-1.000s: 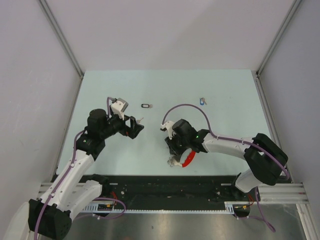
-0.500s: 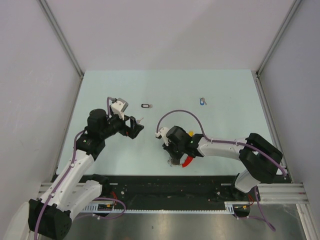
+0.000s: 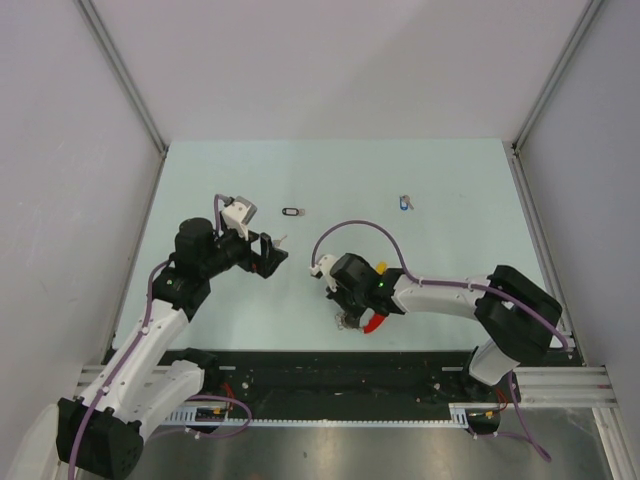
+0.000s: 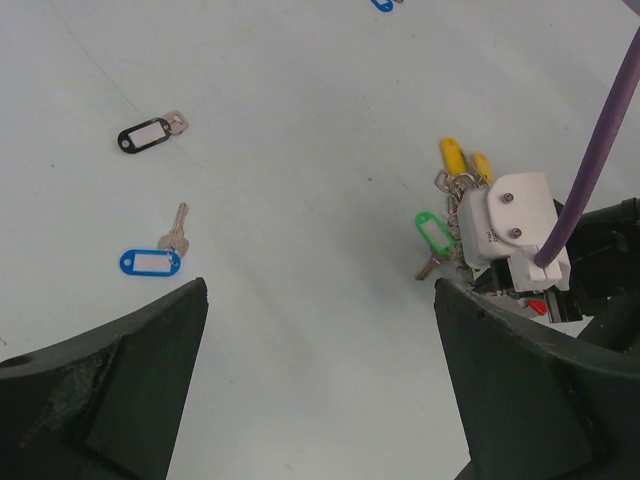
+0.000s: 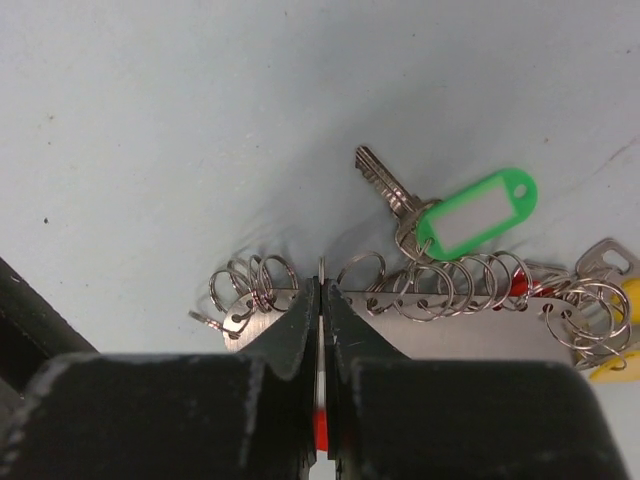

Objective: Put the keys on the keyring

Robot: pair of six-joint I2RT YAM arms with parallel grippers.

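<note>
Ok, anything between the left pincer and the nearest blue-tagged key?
Nothing visible. The blue-tagged key lies on bare table just beyond the open left pincer; the black-tagged key sits farther off, the keyring well to the right.

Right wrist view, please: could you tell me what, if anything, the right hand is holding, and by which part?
The right hand is shut on the keyring, pinching one of its thin rings edge-on, between the two clusters of small rings.

Robotics lab test cell: pale green table (image 3: 440,170) boxed by plain grey panels (image 3: 330,60) on aluminium posts (image 3: 125,80), left arm (image 3: 145,330) and right arm (image 3: 440,292) bolted along its near edge.
</note>
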